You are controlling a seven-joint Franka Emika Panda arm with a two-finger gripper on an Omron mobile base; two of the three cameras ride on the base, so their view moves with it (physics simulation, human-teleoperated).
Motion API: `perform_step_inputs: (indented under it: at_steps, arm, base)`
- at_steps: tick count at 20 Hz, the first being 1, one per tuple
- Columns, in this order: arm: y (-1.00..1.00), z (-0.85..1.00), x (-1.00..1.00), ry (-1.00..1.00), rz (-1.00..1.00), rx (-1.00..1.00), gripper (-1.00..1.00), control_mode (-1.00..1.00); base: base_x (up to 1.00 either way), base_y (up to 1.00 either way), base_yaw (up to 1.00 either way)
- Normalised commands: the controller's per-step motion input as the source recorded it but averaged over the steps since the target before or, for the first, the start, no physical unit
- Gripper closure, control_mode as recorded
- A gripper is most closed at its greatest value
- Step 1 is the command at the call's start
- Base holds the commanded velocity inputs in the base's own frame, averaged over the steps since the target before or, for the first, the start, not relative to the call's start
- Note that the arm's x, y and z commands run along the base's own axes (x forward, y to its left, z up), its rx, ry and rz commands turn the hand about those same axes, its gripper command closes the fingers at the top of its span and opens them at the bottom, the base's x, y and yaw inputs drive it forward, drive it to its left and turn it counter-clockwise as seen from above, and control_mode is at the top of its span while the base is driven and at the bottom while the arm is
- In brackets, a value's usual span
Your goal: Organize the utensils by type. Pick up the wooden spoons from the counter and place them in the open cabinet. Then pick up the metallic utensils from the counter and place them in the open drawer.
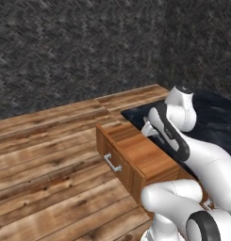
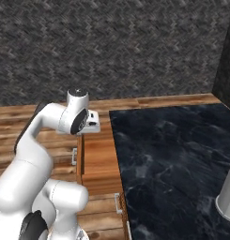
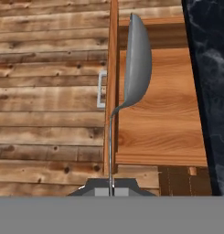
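Beside the black counter (image 2: 172,159), the open drawer (image 3: 163,109) lies under the metal spoon (image 3: 137,64) the pincer (image 3: 110,186) grasps.

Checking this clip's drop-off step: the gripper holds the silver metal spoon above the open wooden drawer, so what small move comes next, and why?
Probably lower and release: the gripper is shut on the silver metal spoon, whose bowl hangs over the open orange-brown wooden drawer.

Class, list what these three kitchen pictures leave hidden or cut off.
- Gripper, hand view: fingertips cut by the bottom band, though shut on the metal spoon.
- Open drawer, left base view: its right side is hidden behind the arm.
- White object, right base view: cut by the right edge, unidentifiable.
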Motion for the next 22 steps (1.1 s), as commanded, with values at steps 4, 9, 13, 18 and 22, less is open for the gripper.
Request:
perform_step_inputs:
  at_steps: [4, 9, 13, 18, 22]
  arm:
    - [-0.06, -0.16, 0.72, 0.01, 0.00, 0.00, 1.00, -1.00]
    - [0.01, -0.24, 0.60, 0.12, 0.00, 0.00, 1.00, -1.00]
    - [0.05, -0.38, 0.44, 0.18, 0.00, 0.00, 1.00, -1.00]
    - [0.00, -0.35, 0.23, 0.13, 0.00, 0.00, 1.00, -1.00]
    - [0.01, -0.25, -0.04, 0.00, -0.05, 0.00, 1.00, -1.00]
  base:
    - [0.00, 0.00, 0.00]
    - [0.00, 0.00, 0.00]
    - [0.00, 0.00, 0.00]
    - [0.00, 0.00, 0.00]
    - [0.00, 0.00, 0.00]
